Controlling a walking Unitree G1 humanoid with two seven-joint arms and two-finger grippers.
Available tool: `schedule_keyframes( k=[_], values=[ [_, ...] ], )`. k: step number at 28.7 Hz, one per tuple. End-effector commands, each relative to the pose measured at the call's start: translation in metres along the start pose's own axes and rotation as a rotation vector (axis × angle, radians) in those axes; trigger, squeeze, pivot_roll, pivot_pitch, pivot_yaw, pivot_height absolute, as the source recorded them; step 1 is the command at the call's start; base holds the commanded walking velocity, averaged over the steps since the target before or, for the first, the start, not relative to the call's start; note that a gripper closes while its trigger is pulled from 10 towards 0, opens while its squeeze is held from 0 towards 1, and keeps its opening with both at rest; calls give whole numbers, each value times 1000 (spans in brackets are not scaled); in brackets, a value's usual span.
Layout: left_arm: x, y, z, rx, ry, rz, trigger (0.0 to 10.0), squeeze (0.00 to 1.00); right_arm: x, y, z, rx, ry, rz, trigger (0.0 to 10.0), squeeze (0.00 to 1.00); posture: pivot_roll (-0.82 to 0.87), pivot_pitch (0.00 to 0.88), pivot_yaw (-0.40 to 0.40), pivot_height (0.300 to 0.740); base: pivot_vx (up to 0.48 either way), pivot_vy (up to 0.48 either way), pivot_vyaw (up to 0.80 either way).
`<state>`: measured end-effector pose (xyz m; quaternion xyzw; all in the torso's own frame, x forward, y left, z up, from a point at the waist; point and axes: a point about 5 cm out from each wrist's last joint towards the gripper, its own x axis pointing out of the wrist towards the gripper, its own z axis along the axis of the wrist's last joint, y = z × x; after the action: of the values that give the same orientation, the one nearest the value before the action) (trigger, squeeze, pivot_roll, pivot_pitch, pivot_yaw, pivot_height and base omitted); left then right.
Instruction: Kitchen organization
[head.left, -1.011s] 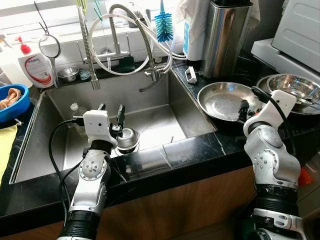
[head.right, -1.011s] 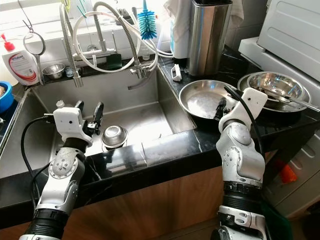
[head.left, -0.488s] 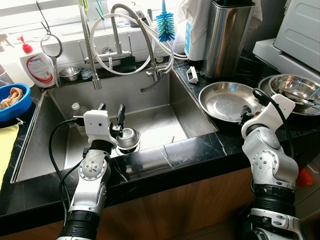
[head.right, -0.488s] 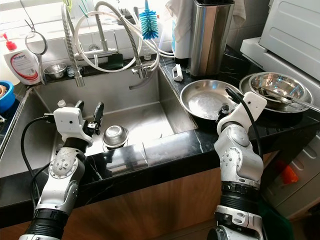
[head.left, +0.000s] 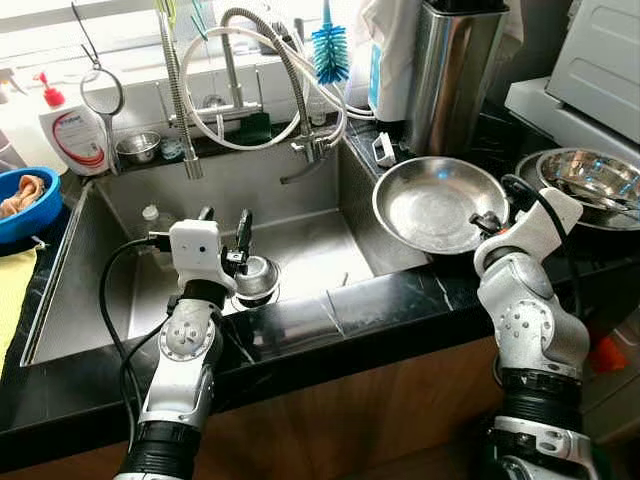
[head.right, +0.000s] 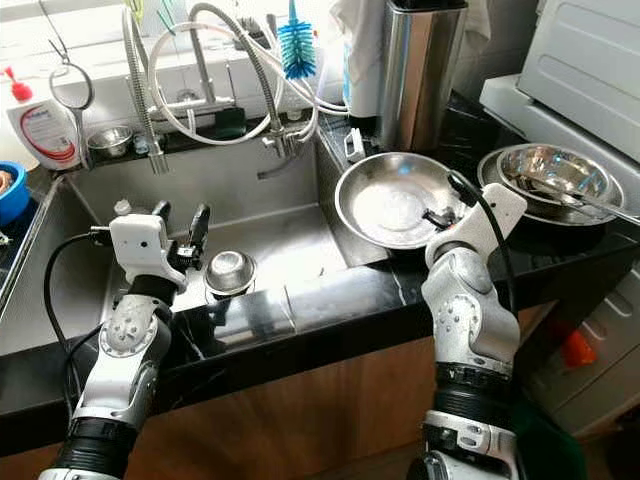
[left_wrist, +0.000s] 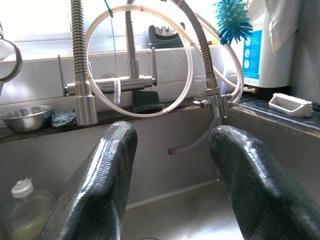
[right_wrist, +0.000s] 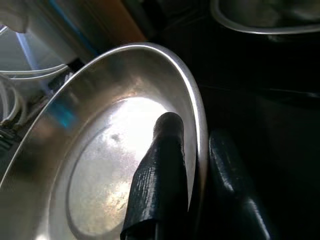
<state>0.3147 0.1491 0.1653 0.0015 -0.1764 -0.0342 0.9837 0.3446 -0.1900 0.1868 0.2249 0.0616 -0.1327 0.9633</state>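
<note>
Tilted, the steel pan (head.right: 392, 200) sits clamped in the right claw (right_wrist: 192, 165); left claw (head.left: 222, 222) gapes; labels unreadable.

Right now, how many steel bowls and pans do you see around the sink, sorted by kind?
Wide steel pans: 2, one gripped at its rim by the right gripper, the wide pan, and one on the counter at far right.
Small steel bowls: 2, one in the sink, one on the ledge.
Larger steel bowls: 1, on the pan at far right.
Total: 5.

Black marble counter (head.left: 380, 305) — wooden cabinet front (head.left: 360, 415) below — bright window (left_wrist: 40, 20) behind.
</note>
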Motion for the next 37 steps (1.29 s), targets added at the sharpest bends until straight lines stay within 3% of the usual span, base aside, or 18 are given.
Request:
schedule_keyframes(
  k=[1,2,3,4,9,10,12,14,19,22,25,33,37],
  values=[
    [-1,1,1,19,-5,5,10000,0,-1,16,10,16,-49,75,0,0,-160,0,74,740,0,0,0],
    [-1,1,1,19,-5,5,10000,0,-1,19,12,10,-60,92,0,0,-160,0,74,740,0,0,0],
    [-2,1,1,19,-4,6,10000,0,-1,21,13,-16,-72,106,7608,0,-161,0,75,740,0,0,0],
    [-2,1,1,19,-3,7,10000,0,-1,23,14,-39,-81,117,10000,0,-162,0,75,740,0,0,0],
    [-2,0,0,16,0,7,10000,0,5,38,14,-121,-106,219,10000,0,-166,0,74,740,0,0,0],
    [-2,0,0,13,-2,8,10000,0,8,48,12,-187,-102,285,10000,0,-163,0,73,740,0,0,0],
    [-2,0,1,13,-2,10,10000,0,9,53,12,-226,-103,315,10000,0,-158,0,69,740,0,0,0],
    [-3,0,0,13,1,17,10000,0,17,59,11,-352,-125,322,10000,0,-163,0,67,740,0,0,0],
    [-3,-1,-1,10,5,19,10000,0,24,75,2,-509,-147,402,10000,0,-166,0,67,740,0,0,0],
    [-3,-2,0,7,4,20,10000,0,28,76,-3,-520,-130,412,10000,0,-159,0,66,740,0,0,0],
    [-2,-1,0,8,3,22,10000,0,37,74,-13,-609,-98,417,10000,0,-157,0,64,740,0,0,0],
    [-2,0,1,9,1,31,10000,0,45,64,-33,-707,-26,418,10000,0,-146,0,58,740,0,0,0],
    [-2,0,1,9,1,32,10000,0,46,64,-32,-703,-31,422,10000,0,-146,0,58,740,0,0,0]
  ],
)
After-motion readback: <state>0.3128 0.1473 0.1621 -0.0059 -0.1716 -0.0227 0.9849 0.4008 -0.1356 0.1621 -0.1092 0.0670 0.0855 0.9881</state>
